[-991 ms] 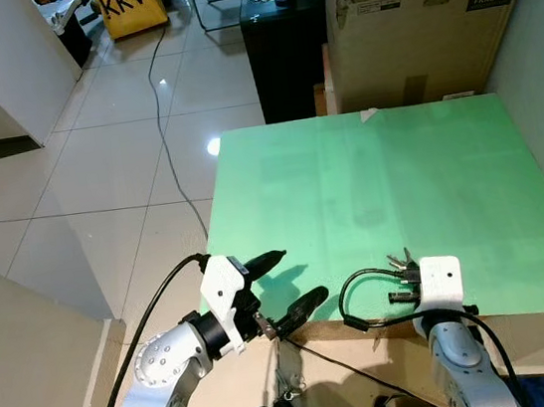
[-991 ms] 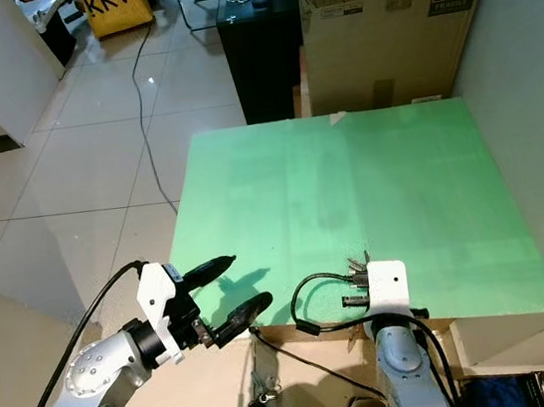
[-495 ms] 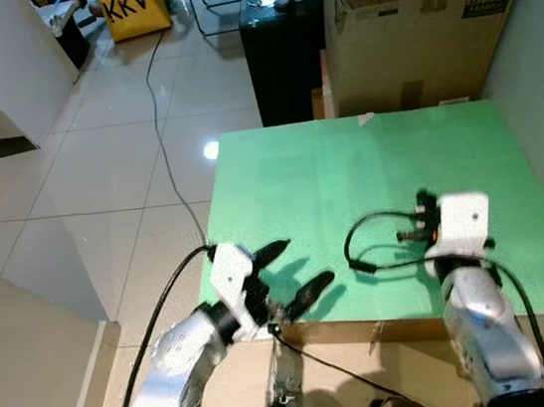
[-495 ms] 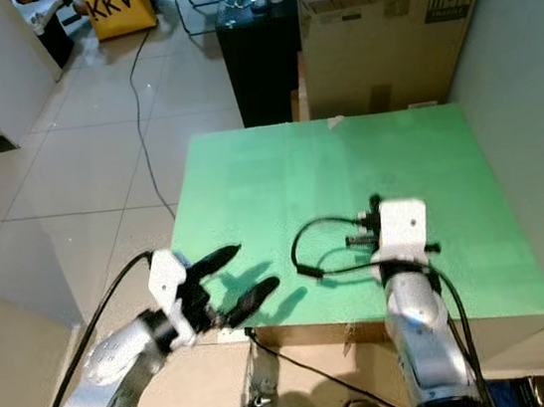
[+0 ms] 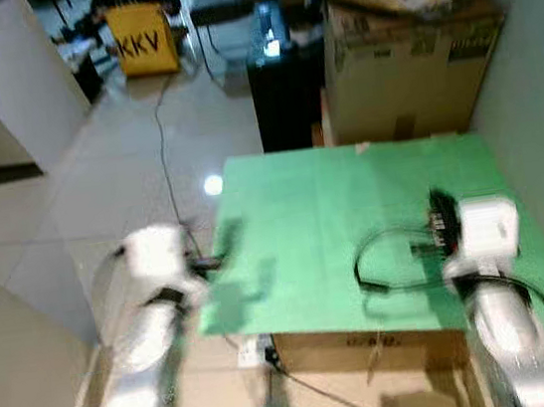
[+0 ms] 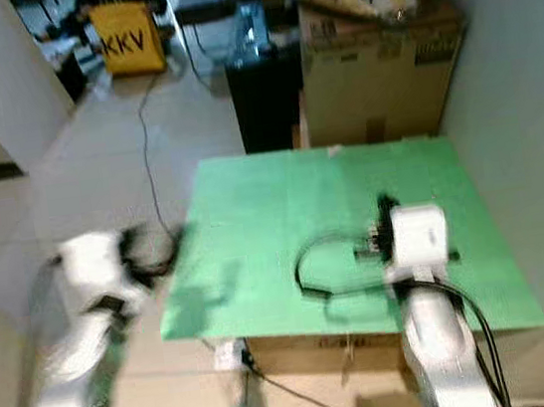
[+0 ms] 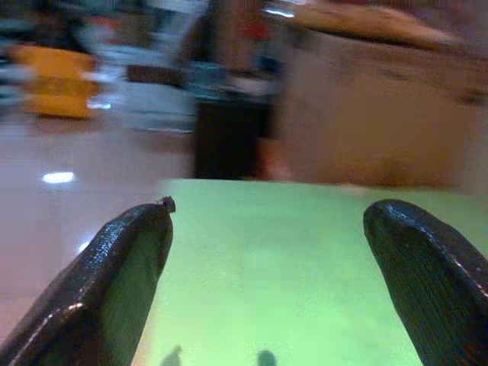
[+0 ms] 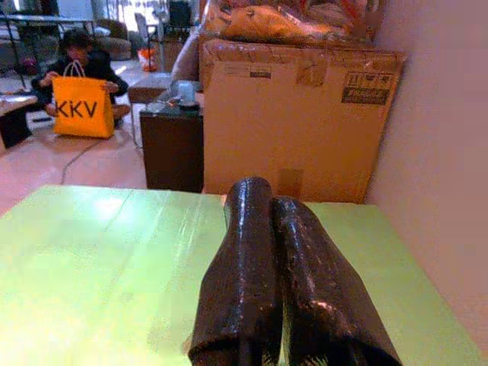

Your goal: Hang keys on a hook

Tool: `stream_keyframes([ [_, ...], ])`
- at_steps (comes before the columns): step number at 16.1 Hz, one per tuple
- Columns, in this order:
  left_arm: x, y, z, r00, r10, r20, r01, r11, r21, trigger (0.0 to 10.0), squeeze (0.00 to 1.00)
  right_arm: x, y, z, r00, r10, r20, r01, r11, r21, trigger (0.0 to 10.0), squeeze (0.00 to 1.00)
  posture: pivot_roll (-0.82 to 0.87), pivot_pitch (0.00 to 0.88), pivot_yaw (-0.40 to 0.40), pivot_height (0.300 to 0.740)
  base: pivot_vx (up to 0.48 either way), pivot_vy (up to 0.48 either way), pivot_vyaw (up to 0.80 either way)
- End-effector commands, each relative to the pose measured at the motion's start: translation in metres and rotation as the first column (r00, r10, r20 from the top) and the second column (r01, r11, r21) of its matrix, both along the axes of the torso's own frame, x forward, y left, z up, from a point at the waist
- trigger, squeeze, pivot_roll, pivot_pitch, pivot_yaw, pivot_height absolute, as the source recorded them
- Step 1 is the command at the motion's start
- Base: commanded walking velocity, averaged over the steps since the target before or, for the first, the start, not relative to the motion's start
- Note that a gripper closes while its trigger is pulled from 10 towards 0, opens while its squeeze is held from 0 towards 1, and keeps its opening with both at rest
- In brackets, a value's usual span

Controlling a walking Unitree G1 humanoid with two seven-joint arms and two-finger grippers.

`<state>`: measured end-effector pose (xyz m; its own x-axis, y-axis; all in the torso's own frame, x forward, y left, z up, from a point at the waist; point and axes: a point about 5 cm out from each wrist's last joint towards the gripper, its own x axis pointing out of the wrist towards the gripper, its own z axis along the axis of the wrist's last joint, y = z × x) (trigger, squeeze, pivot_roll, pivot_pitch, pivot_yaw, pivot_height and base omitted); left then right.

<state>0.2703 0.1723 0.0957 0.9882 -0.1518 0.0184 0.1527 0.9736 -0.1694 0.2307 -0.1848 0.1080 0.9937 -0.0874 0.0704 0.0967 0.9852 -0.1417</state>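
My right gripper (image 5: 442,217) is raised over the right part of the green table (image 5: 323,207), its black fingers (image 8: 252,252) pressed together. Small dark bits of the keys (image 5: 426,243) hang at the fingers, blurred and hard to make out. My left gripper (image 7: 271,210) is open, with nothing between its fingers, and looks across the table from its left edge. The left arm (image 5: 155,269) is smeared by motion beside that edge.
A large cardboard box (image 5: 404,66) and a black cabinet (image 5: 282,92) stand behind the table. A pale wall (image 5: 540,108) runs along the right. A black cable (image 5: 382,274) loops over the table's front. A person (image 8: 76,46) sits by a yellow bag (image 5: 143,45) on the tiled floor.
The view has tilted up and blurred. My right gripper has lifted off the table's front edge with the keys. My left arm has swung out to the table's left edge.
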Motion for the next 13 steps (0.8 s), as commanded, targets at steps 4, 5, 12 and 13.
stream_keyframes([
  [4, 0.018, 0.011, 0.000, 0.982, 0.188, 0.024, -0.189, 0.967, 0.172, 10.0, 0.00, 0.002, 0.000, -0.014, 0.999, 0.035, -0.003, -0.035, 0.999, -0.029, 10.0, 0.00, -0.11, 0.000, 0.041, 0.740, 0.000, 0.000, 0.00],
  [5, 0.022, 0.002, 0.001, 0.988, 0.152, 0.024, -0.154, 0.971, 0.184, 10.0, 0.00, 0.008, -0.002, -0.016, 1.000, 0.016, -0.023, -0.016, 1.000, 0.010, 10.0, 0.00, -0.11, 0.000, 0.046, 0.740, 0.000, 0.000, 0.00],
  [12, 0.014, -0.008, 0.005, 0.998, 0.028, 0.054, -0.038, 0.979, 0.202, 10.0, 0.00, 0.029, 0.011, -0.028, 0.995, 0.067, -0.068, -0.060, 0.993, 0.099, 10.0, 0.00, -0.04, 0.000, 0.032, 0.740, 0.000, 0.234, 0.72],
  [13, 0.014, -0.007, 0.006, 0.998, 0.020, 0.062, -0.033, 0.975, 0.220, 10.0, 0.00, 0.031, 0.014, -0.030, 0.994, 0.082, -0.078, -0.072, 0.990, 0.118, 10.0, 0.00, -0.03, 0.000, 0.029, 0.740, 0.000, 0.000, 0.67],
])
